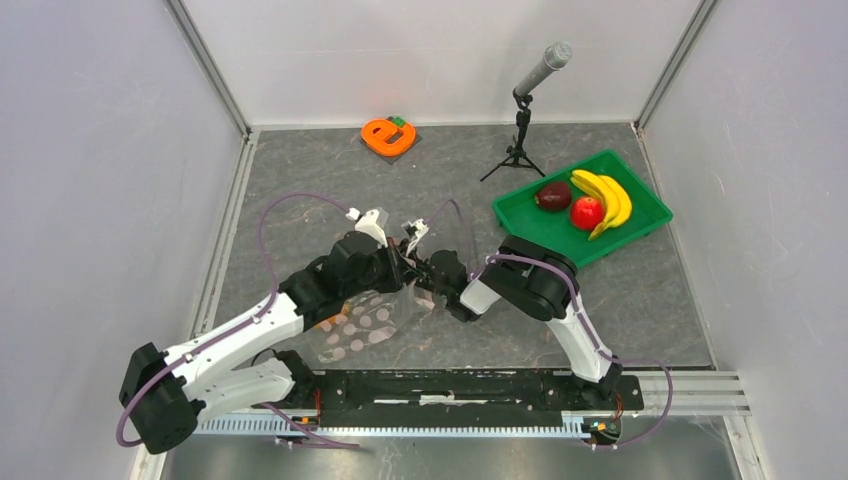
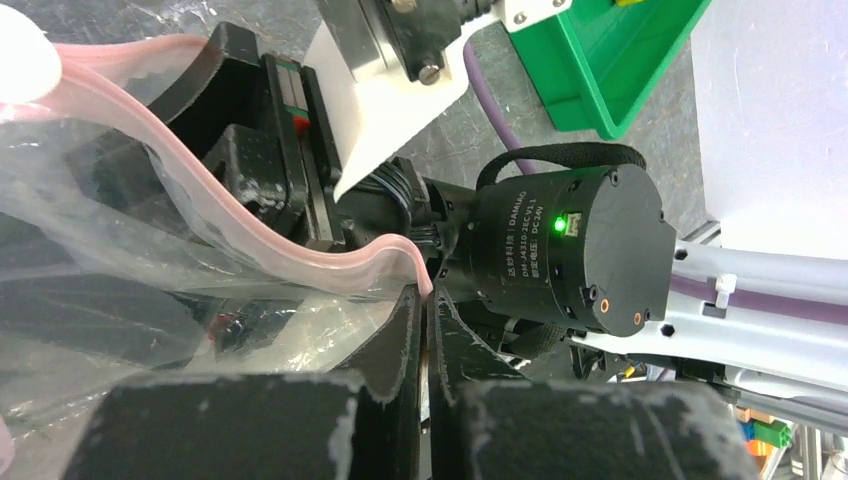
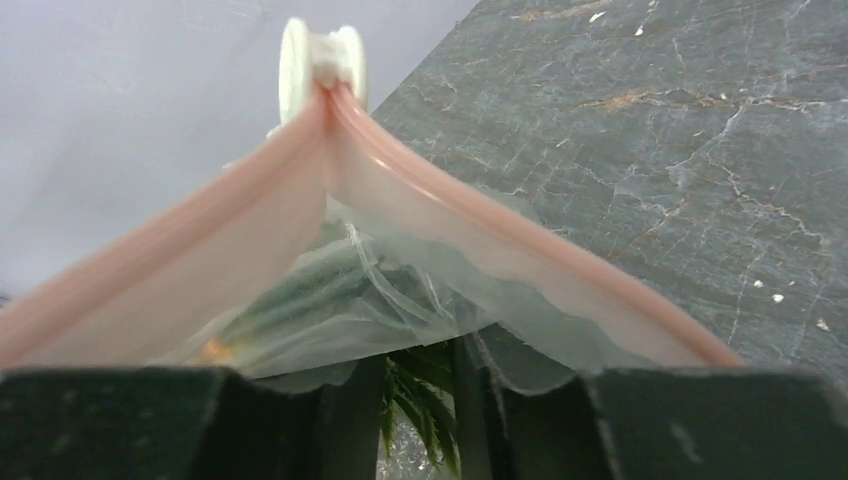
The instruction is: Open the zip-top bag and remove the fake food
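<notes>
The zip-top bag [image 1: 365, 325], clear with pink dots, hangs between my two grippers over the middle of the table. My left gripper [image 1: 405, 265] is shut on the end of its pink zip strip [image 2: 250, 230], pinched at the fingertips [image 2: 430, 295]. My right gripper [image 1: 425, 275] reaches into the bag's open mouth [image 3: 450, 210]. Its fingers are close together, with the pineapple's green leaves [image 3: 415, 400] between them. The pineapple's orange body [image 1: 335, 320] shows dimly through the plastic. The banana bunch [image 1: 605, 195], maroon fruit [image 1: 552, 195] and red apple [image 1: 587, 212] lie in the green tray [image 1: 625, 235].
An orange "e"-shaped object [image 1: 388, 135] sits at the back of the table. A microphone on a small tripod [image 1: 520, 130] stands just behind the tray. White walls close in the left, right and back. The two wrists are very close together [image 2: 560, 250].
</notes>
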